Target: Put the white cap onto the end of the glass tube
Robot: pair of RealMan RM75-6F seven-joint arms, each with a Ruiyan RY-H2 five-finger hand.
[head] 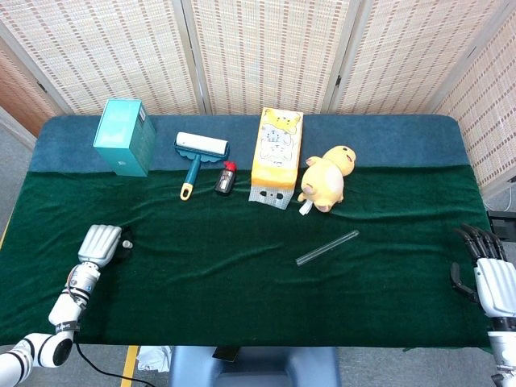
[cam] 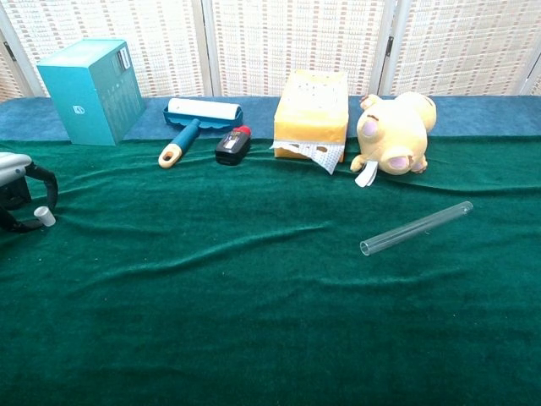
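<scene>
The small white cap [head: 126, 243] [cam: 44, 216] stands on the green cloth at the far left. My left hand [head: 101, 242] [cam: 19, 193] is right beside it, a dark finger arched over the cap and the thumb low next to it; the cap still rests on the cloth. The glass tube [head: 326, 247] [cam: 416, 227] lies slanted on the cloth right of centre, its open end toward the front. My right hand [head: 484, 270] hovers by the table's right edge with fingers apart, holding nothing; it does not appear in the chest view.
Along the back stand a teal box [head: 124, 135], a lint roller [head: 197, 155], a small black and red item [head: 226, 179], a yellow carton [head: 276, 157] and a yellow plush toy [head: 326, 177]. Bare green cloth [head: 218, 266] lies between cap and tube.
</scene>
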